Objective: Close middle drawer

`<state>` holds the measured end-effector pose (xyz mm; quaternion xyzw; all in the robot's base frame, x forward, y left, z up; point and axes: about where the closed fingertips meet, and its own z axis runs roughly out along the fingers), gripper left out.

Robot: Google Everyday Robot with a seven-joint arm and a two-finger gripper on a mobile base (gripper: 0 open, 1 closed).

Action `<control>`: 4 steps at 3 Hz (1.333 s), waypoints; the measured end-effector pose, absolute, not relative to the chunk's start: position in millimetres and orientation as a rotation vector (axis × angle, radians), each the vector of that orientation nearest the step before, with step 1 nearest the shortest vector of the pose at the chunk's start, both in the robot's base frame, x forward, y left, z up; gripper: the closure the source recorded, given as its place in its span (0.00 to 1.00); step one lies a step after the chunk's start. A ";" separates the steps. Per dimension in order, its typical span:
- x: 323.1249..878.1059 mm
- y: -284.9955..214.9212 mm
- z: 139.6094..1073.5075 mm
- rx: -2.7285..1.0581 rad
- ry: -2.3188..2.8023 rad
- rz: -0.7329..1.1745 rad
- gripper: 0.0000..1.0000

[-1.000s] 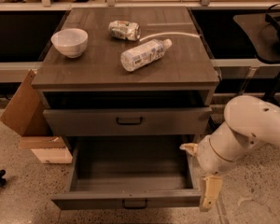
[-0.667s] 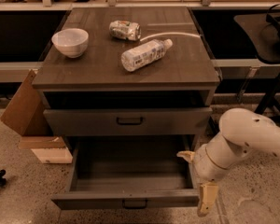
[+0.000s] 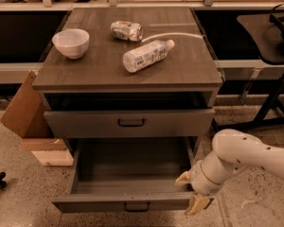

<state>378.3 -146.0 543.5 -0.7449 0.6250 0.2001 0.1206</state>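
Observation:
The middle drawer (image 3: 104, 203) is pulled far out of the dark grey-brown cabinet, its deep box empty and its small bar handle (image 3: 136, 206) at the front centre. My gripper (image 3: 190, 191) hangs from the white arm (image 3: 246, 157) at the drawer's front right corner. Its cream fingers (image 3: 197, 205) are apart, one beside the drawer's right side wall and one at the end of the front panel. It holds nothing.
The top drawer (image 3: 85, 123) stands slightly open above. On the cabinet top (image 3: 85, 74) lie a white bowl (image 3: 70, 42), a crushed can (image 3: 126, 30) and a plastic bottle (image 3: 146, 56). A cardboard box (image 3: 23, 103) stands at the left, a black stand (image 3: 274, 103) at the right.
My arm has moved a little left and down, bringing the gripper closer to the drawer's front right corner. The drawer has not moved.

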 end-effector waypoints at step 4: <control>367.4 -142.3 481.7 -2.178 1.835 0.646 1.00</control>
